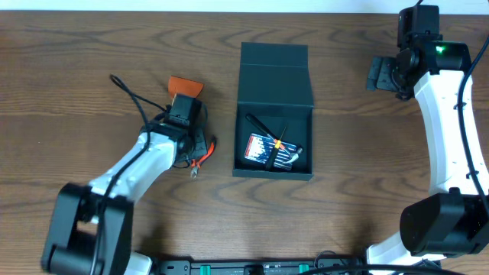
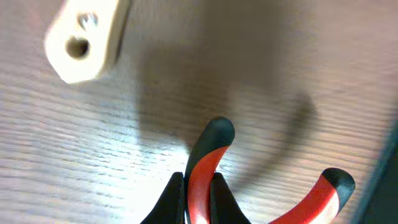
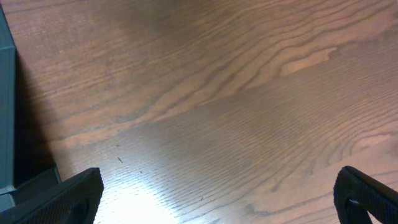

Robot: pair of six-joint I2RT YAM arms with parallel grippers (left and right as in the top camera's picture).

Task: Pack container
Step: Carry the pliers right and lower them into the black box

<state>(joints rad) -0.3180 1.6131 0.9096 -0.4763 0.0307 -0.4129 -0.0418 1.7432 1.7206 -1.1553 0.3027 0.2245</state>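
The container (image 1: 246, 114), a dark teal box, sits mid-table with its flap lid (image 1: 275, 76) folded back. Inside lie a blue pack of small tools (image 1: 261, 147) and a thin black tool. Left of the box my left gripper (image 1: 195, 150) is low over the table, shut on one red, black-tipped handle of a pair of pliers (image 1: 202, 158). In the left wrist view, both black fingers (image 2: 168, 202) pinch that handle (image 2: 208, 158), and the other handle (image 2: 320, 196) curves off to the right. My right gripper (image 1: 380, 74) hovers open at the back right, nothing between its fingers (image 3: 62, 199).
An orange piece (image 1: 186, 85) lies behind the left wrist, with black cable looping beside it. A cream plastic part (image 2: 84, 37) shows at the top left of the left wrist view. The container's side (image 3: 6, 106) edges the right wrist view.
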